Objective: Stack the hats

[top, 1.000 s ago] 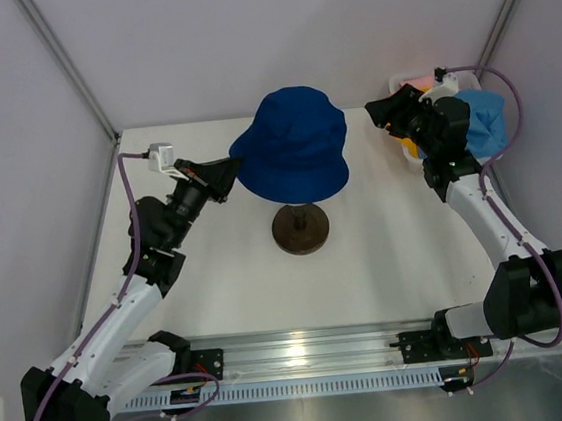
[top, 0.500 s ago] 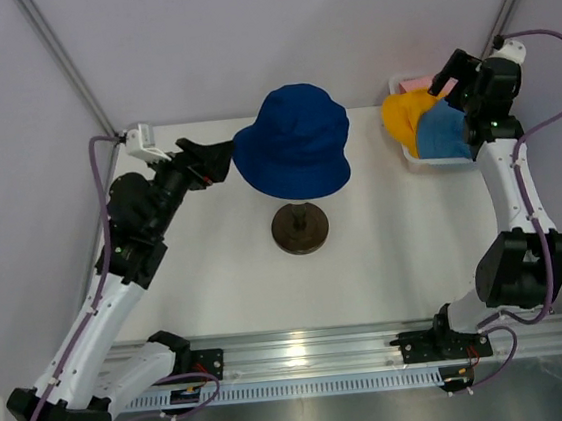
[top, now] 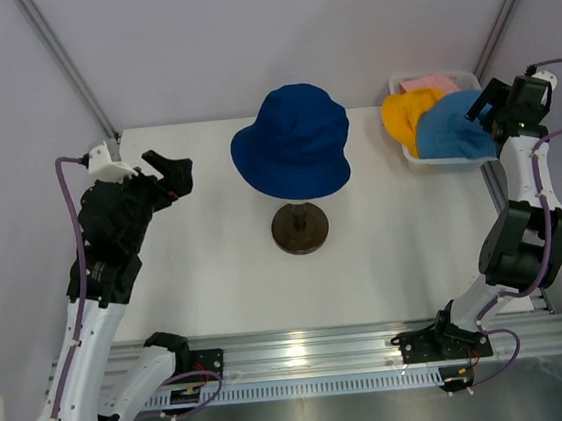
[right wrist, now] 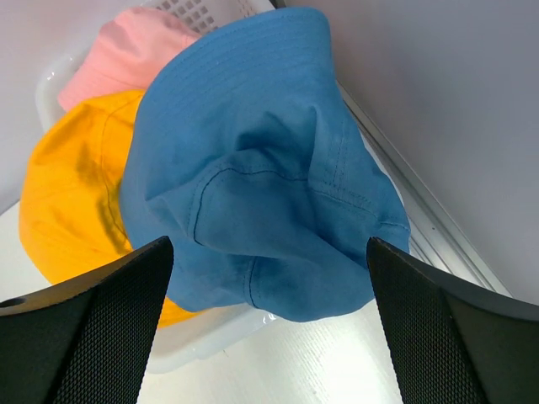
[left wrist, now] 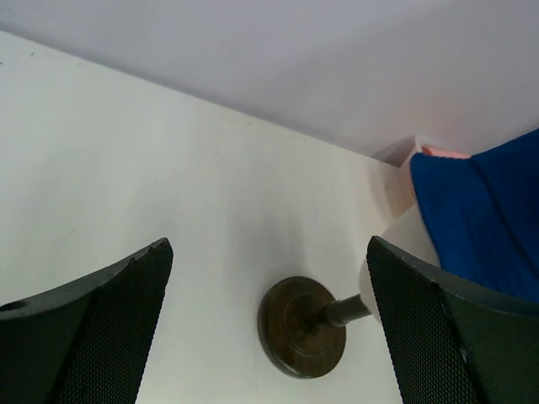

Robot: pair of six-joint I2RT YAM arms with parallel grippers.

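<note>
Top external view: the dark blue hat (top: pixel 290 144) sits on a cream head whose dark round stand (top: pixel 300 228) rests near the middle of the table (top: pixel 386 250). At two o'clock from it, a white basket (top: pixel 412 154) holds the other three hats: the light blue hat (top: pixel 454 130) on top, the yellow-orange hat (top: pixel 405 114) under its nine o'clock edge, and the pink hat (top: pixel 429 83) behind at twelve.

The left pincer (top: pixel 168 170) hangs at nine o'clock of the dark blue hat, well apart from it, spread wide and holding nothing. The right pincer (top: pixel 491 106) hovers at the basket's three o'clock side, also spread wide and empty; in its wrist view the light blue hat (right wrist: pixel 253 177) fills the gap between the fingers.

These hats look light, soft and limp. The light blue one lies creased, so a brim will likely droop and fold when lifted. Pinching the brim edge, or a fold of the crown, should give the surest hold; the cloth is not slippery or fragile.
</note>
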